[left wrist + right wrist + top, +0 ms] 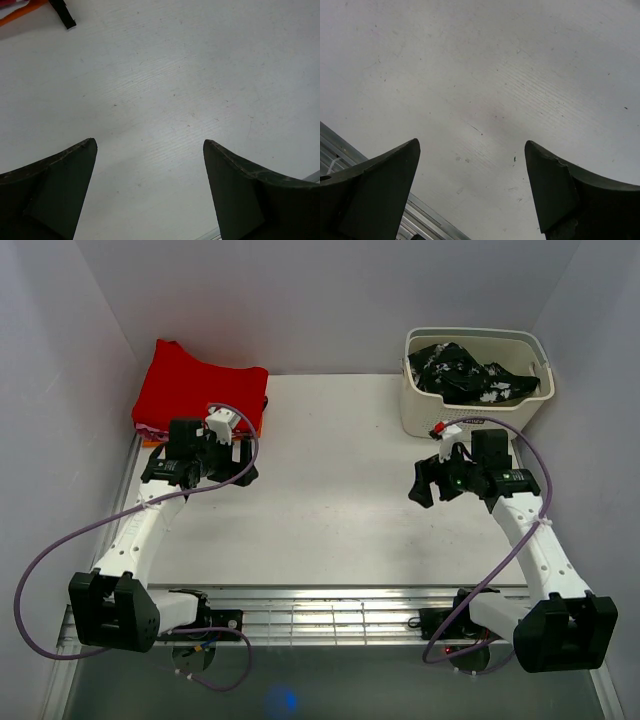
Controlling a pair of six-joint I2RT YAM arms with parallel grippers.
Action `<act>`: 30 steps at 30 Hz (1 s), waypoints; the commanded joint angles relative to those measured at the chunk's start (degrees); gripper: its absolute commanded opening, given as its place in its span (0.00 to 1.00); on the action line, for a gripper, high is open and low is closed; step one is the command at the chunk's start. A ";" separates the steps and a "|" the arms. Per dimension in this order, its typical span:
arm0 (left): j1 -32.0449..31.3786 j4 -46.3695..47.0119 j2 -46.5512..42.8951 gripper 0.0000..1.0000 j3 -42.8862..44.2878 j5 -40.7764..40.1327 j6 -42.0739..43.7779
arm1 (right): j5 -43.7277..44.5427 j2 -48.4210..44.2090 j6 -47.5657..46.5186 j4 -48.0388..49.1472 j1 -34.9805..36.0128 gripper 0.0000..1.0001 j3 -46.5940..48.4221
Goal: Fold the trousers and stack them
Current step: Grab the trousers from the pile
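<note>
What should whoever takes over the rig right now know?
Left gripper: open, empty, over bare table, just in front of the red garment at the far left.
Right gripper: open, empty, over bare table, just in front of the basket at the far right.
Trousers: crumpled in the basket.
Done: nothing on the trousers yet.
Left: take them out, spread them on the table, fold, stack.
</note>
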 commanded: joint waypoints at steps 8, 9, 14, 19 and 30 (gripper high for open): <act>0.01 -6.16 -0.52 0.98 9.47 4.15 3.06 | 3.60 9.07 1.64 -1.72 -1.16 0.90 23.16; 0.01 -6.77 -0.52 0.98 10.09 4.77 3.06 | 4.22 12.22 2.08 -1.72 -1.95 0.90 29.45; 0.01 -7.31 0.44 0.98 12.12 6.70 1.04 | 7.74 25.85 4.54 -3.47 -4.94 0.90 52.68; 0.10 -6.69 1.32 0.98 11.33 8.29 -0.19 | 10.38 40.35 4.72 -1.99 -7.14 0.90 69.04; 0.01 -5.99 2.38 0.98 9.57 8.29 -0.63 | 19.61 59.16 5.34 10.05 -7.32 0.90 77.76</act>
